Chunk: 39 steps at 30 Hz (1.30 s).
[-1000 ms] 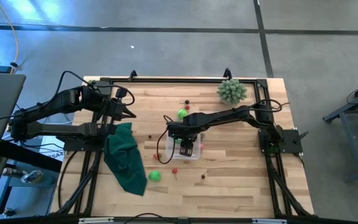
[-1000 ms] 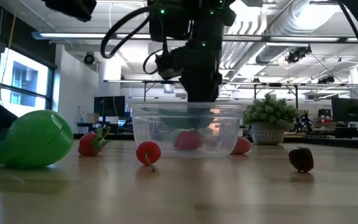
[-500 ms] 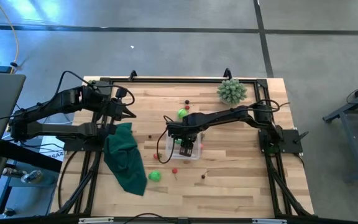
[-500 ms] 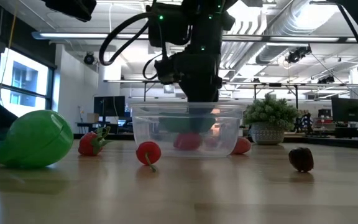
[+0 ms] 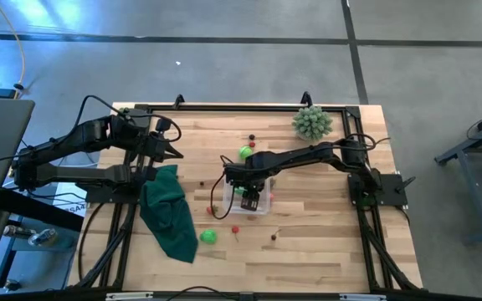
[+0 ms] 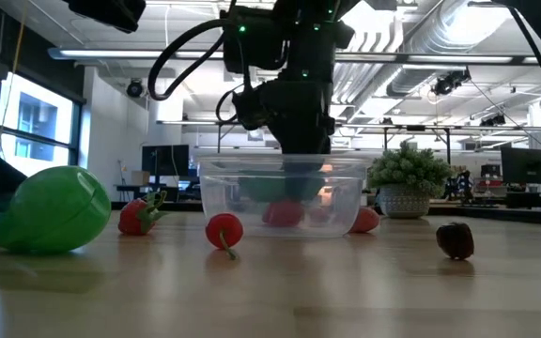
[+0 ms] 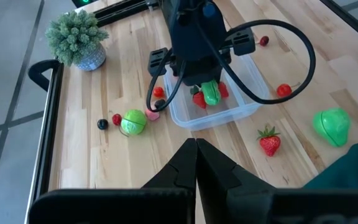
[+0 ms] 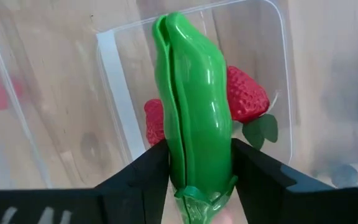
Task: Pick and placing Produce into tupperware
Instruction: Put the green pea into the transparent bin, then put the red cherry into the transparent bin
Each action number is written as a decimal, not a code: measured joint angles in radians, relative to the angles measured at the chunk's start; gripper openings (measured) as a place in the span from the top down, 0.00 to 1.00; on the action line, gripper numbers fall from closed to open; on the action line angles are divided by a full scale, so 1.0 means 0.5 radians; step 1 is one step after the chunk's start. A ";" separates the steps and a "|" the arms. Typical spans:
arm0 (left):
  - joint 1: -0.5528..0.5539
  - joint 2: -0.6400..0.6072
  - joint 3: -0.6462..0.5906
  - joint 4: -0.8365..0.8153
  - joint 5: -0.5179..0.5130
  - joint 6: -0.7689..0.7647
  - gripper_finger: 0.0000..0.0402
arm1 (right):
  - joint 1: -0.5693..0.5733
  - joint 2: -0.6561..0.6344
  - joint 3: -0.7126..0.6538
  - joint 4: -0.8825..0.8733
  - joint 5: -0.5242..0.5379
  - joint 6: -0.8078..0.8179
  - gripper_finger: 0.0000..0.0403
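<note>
The right hand [image 8: 199, 163] hangs directly over the tupperware [image 5: 252, 199], its fingers [image 8: 143, 167] set on either side of a long green pea pod [image 8: 194, 134]. The pod stands between the fingers with its stem end at the hand and its tip pointing down into the container. Whether the fingers press the pod firmly or have slackened cannot be told.

Below the right hand, two red strawberries [image 8: 246, 96] lie on the floor of the tupperware, beneath and partly behind the pod.

Outside the container, on the bench [image 5: 308, 251], a round green fruit [image 7: 133, 122] and small red pieces lie just beyond the right hand on one side. A larger green fruit [image 7: 332, 123], a strawberry [image 7: 269, 140] and a small red cherry [image 6: 224, 230] lie on the other side, near a dark green cloth [image 5: 170, 213].

The left hand [image 7: 196, 149] is closed and empty, parked well apart from the container beside the cloth. A pale green spiky plant [image 5: 312, 122] stands at the far bench corner.
</note>
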<state>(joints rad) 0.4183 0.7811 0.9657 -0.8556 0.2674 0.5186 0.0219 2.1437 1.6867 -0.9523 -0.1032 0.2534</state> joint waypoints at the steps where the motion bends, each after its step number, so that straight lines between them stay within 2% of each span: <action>1: 0.001 0.000 0.000 0.000 0.000 0.001 1.00 | 0.000 0.001 0.000 0.003 0.000 -0.001 0.59; 7: 0.000 0.000 0.000 0.000 0.000 0.000 1.00 | -0.001 0.003 0.000 0.031 -0.060 -0.001 0.58; 28: 0.000 0.000 0.000 0.000 0.000 0.001 1.00 | 0.000 -0.102 0.002 -0.018 0.047 0.015 0.58; 36: 0.000 0.000 0.000 0.000 0.000 0.001 1.00 | 0.054 -0.329 0.002 0.008 0.056 0.049 0.58; 39: 0.000 0.000 0.000 0.000 0.000 0.001 1.00 | 0.122 -0.469 0.002 0.016 0.151 0.114 0.58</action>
<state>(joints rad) 0.4184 0.7811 0.9657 -0.8558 0.2676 0.5190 0.0832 1.9093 1.6875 -0.9440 -0.0276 0.3106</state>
